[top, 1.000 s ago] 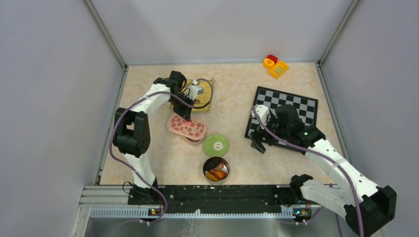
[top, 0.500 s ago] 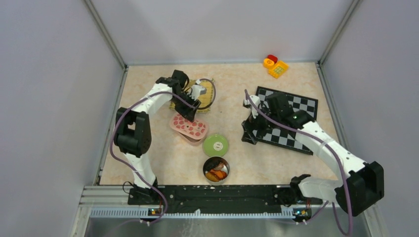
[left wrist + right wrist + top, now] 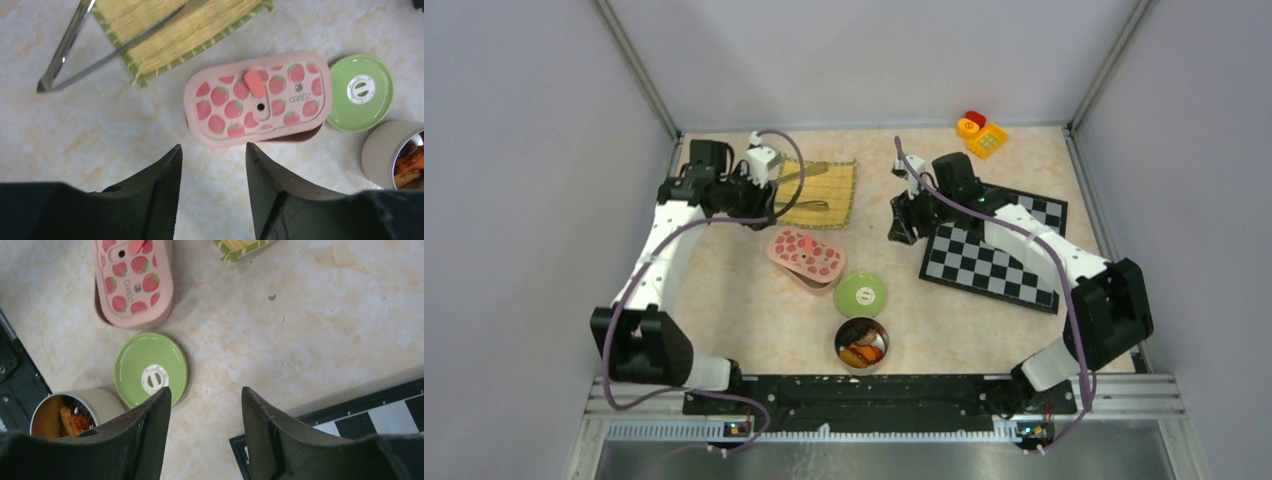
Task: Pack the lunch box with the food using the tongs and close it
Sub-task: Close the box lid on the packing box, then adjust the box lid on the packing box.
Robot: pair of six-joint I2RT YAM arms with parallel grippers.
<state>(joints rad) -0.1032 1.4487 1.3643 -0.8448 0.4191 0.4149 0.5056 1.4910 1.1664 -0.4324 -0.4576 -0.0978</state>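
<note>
Both arms have swung toward the table's far edge. The left gripper (image 3: 214,150) has gone from above the pink strawberry-print oval lunch box (image 3: 257,97) to beside the woven mat's left edge, and the right gripper (image 3: 206,392) now sits beside the far-left corner of the black-and-white chessboard (image 3: 994,255). Each stands part-open with nothing between its fingers. Long slim silver metal tongs (image 3: 62,52) lie across the woven yellow-green mat (image 3: 190,30) by the far edge, arms splayed, joined end on bare table. Brown and orange food morsels (image 3: 862,352) wait in a round tin (image 3: 840,335) at the near edge, a round green lid (image 3: 861,295) just beside it. The lunch box, mid-table, is still lidded. A clean pickup likely means pinching both tong arms together, away from the joined end.
</note>
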